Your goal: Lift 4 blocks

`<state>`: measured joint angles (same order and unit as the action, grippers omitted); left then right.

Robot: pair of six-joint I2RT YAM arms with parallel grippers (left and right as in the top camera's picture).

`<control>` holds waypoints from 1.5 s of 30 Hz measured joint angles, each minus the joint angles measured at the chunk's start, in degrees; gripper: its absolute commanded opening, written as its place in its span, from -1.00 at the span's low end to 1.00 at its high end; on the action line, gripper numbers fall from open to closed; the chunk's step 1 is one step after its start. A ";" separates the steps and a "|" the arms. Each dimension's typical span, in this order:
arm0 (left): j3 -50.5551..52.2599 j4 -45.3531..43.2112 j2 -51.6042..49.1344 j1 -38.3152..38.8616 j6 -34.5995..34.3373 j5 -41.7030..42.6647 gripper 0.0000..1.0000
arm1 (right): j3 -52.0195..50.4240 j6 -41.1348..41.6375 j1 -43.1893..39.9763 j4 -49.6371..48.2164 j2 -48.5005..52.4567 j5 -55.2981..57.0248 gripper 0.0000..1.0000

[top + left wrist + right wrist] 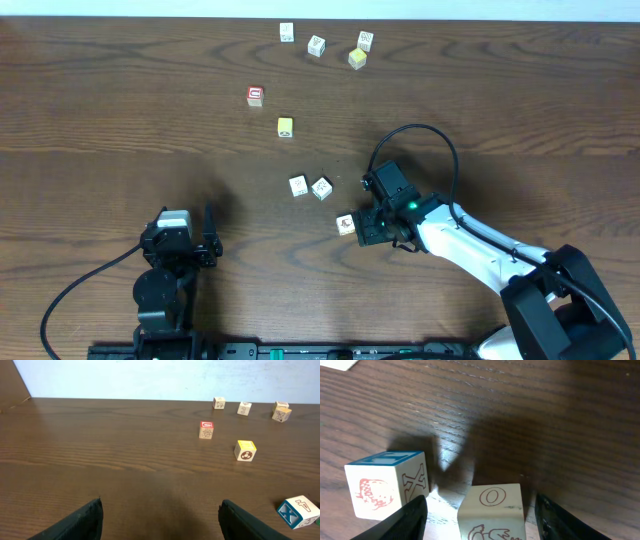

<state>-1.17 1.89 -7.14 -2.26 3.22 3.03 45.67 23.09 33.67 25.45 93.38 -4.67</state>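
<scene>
While right gripper (pixel 480 512) straddles O block (pixel 492 507) at bottom centre of wrist view, jaws apart, nothing clamped: centre up, close square on side faces, lift straight, avoid X block (pixel 387 482) at left. Left gripper (pixel 160 517) wide apart, empty, lower left overhead.

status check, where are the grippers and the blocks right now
Left gripper open, empty. Right gripper open, straddling the O block, jaws clear of its sides. X block close beside it, not touching.
</scene>
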 measured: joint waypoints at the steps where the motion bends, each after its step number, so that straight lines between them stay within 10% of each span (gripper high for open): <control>1: 0.00 -0.02 0.00 0.00 0.00 0.00 0.48 | 0.00 0.02 0.00 -0.15 0.00 0.00 0.35; 13: 0.00 -0.02 0.00 0.00 0.00 0.00 0.49 | 5.25 -0.76 0.00 4.74 0.63 2.80 0.18; 21: 0.00 0.00 0.00 0.00 0.00 0.02 0.49 | 13.29 -1.90 0.00 11.06 0.66 9.03 -0.97; 45: 0.00 -0.02 0.00 0.00 0.00 0.00 0.49 | 6.12 -0.07 -1.25 14.58 0.70 10.73 -0.97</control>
<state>-1.17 1.87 -7.14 -2.26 3.22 3.03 51.79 23.03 32.42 40.03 94.08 6.07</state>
